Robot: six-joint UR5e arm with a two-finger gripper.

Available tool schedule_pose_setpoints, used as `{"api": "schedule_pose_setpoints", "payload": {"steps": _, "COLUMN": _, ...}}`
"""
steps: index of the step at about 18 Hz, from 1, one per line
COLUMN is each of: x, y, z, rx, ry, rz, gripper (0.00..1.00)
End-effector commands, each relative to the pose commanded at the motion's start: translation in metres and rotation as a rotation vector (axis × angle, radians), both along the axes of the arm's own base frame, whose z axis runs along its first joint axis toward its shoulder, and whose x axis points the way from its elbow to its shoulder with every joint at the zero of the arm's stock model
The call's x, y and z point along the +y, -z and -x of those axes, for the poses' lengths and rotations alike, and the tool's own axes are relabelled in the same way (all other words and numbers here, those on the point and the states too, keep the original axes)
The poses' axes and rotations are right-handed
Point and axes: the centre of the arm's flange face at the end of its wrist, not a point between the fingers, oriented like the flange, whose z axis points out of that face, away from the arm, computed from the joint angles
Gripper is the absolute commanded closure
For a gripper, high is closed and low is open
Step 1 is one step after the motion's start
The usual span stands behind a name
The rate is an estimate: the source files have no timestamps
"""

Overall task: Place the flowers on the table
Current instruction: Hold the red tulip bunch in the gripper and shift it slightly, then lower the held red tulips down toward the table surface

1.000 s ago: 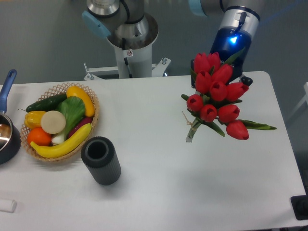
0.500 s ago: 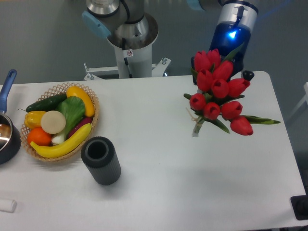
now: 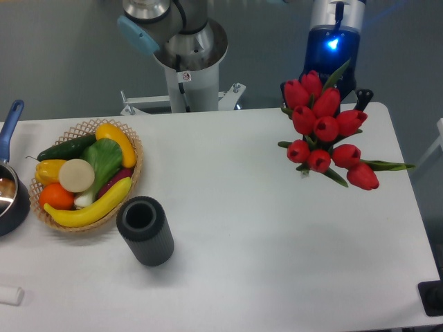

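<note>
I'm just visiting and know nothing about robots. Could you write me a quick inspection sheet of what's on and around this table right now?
Surface: white table, no spills seen.
Job's things: bunch of red flowers at the far right of the table, held in the gripper, well above the table top.
Clutter: basket of fruit and vegetables at left; dark ribbed cup in front of it; pan at the left edge; small white object near the front left corner.
Tool: fingers hidden behind the flowers, holding them.
Cables: nothing seen.
Surroundings: robot base behind the table; grey wall.
</note>
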Motion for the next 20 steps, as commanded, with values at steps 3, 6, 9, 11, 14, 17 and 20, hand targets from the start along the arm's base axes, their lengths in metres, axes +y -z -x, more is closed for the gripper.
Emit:
{"api": "schedule_pose_setpoints", "payload": {"steps": 3, "x": 0.012, "y": 0.009, "z": -0.007, "rx": 0.030, "ry": -0.031, "rz": 0.106, "gripper": 0.57}}
{"api": "schedule_pose_setpoints", "payload": {"steps": 6, "x": 0.032, "y": 0.033, "z": -0.013, "rx": 0.053, "ry": -0.050, "rz": 0.245, "gripper": 0.57}}
{"api": "schedule_pose_setpoints", "payload": {"steps": 9, "x": 0.058, "y": 0.062, "z": -0.020, "rx": 0.069, "ry": -0.055, "rz": 0.380, "gripper": 0.57}}
{"api": "schedule_pose_setpoints", "payload": {"steps": 11, "x": 0.076, "y": 0.085, "z": -0.027, "rx": 0.083, "ry": -0.053, "rz": 0.477, "gripper": 0.57}}
{"api": "schedule_pose_setpoints", "payload": {"steps": 14, "x": 0.102, "y": 0.111, "z": -0.035, "rx": 0.109, "ry": -0.040, "rz": 0.583, "gripper": 0.57}}
{"api": "schedule_pose_setpoints", "payload": {"steps": 17, "x": 0.118, "y": 0.139, "z": -0.034, "rx": 0.083, "ry": -0.010, "rz": 0.617, "gripper": 0.57}}
{"api": "schedule_pose_setpoints", "payload": {"steps": 20, "x": 0.131, "y": 0.174, "z": -0.028, "rx": 0.049, "ry": 0.029, "rz": 0.656, "gripper": 0.57}}
